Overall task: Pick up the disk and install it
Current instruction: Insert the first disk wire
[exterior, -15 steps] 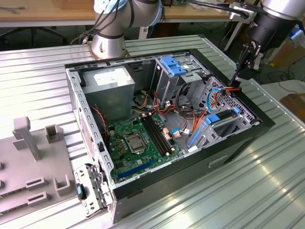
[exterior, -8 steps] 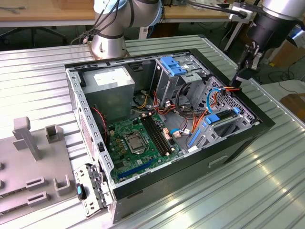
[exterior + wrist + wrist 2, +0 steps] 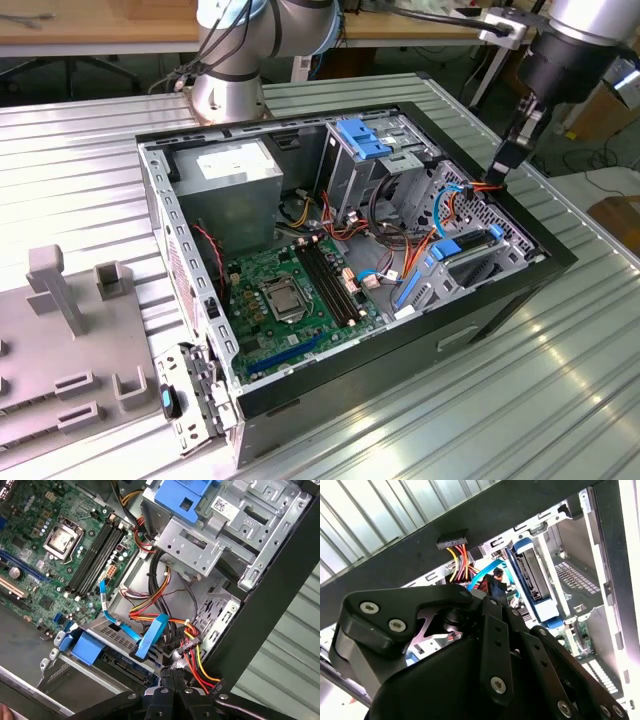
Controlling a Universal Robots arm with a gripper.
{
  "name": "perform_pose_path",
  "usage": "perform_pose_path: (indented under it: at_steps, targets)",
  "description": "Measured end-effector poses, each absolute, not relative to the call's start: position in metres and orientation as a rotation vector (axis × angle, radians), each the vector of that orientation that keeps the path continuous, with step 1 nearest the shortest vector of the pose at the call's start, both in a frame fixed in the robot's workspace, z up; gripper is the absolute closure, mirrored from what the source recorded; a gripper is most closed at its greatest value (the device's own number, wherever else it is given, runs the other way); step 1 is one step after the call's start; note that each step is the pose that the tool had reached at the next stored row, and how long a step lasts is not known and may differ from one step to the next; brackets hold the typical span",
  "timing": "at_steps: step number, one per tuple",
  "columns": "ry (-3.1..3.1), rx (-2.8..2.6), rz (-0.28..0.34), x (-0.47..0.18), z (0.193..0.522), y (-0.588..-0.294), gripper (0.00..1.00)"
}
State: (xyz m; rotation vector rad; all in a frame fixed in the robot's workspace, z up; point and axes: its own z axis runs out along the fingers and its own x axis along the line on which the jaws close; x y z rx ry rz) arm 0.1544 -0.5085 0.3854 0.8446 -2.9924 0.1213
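Computer case (image 3: 350,372) lies open across the centre of the exterior view, the gripper (image 3: 504,162) at its right edge with jaws drawn together among coloured cables (image 3: 462,198), any hold indiscernible, the disk (image 3: 478,263) seated in the lower-right bay.

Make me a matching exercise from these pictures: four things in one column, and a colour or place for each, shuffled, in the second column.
Things:
1. disk
2. motherboard
3. power supply box
4. pincer

Descriptions:
A. green, lying flat
B. black, at the end of the arm
C. grey with a white label
D. framed by bright blue side rails

Pairs: 1-D, 2-A, 3-C, 4-B
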Motion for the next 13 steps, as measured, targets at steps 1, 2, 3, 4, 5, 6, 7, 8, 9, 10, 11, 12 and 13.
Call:
perform_pose_path:
  at_steps: [1,2,3,4,5,6,7,8,9,10,11,12,13]
  targets:
    - [-2.998,0.825,0.123,0.1544,0.3854,-0.5085,0.89]
    - [-3.002,0.812,0.125,0.1544,0.3853,-0.5085,0.89]
    - [-3.01,0.793,0.128,0.1546,0.3854,-0.5083,0.89]
    - [-3.015,0.781,0.13,0.1546,0.3854,-0.5082,0.89]
    - [-3.022,0.766,0.132,0.1546,0.3854,-0.5081,0.89]
    - [-3.027,0.753,0.133,0.1547,0.3854,-0.5079,0.89]
    - [-3.032,0.742,0.134,0.1547,0.3856,-0.5078,0.89]
    - [-3.036,0.732,0.136,0.1548,0.3857,-0.5077,0.89]
    - [-3.042,0.717,0.137,0.1551,0.386,-0.5076,0.89]
    - [-3.05,0.694,0.138,0.1556,0.3864,-0.5074,0.89]
    - [-3.056,0.675,0.139,0.1557,0.3865,-0.5073,0.89]
    - [-3.061,0.656,0.14,0.1557,0.3866,-0.5072,0.89]
    - [-3.066,0.638,0.14,0.1558,0.3865,-0.507,0.89]
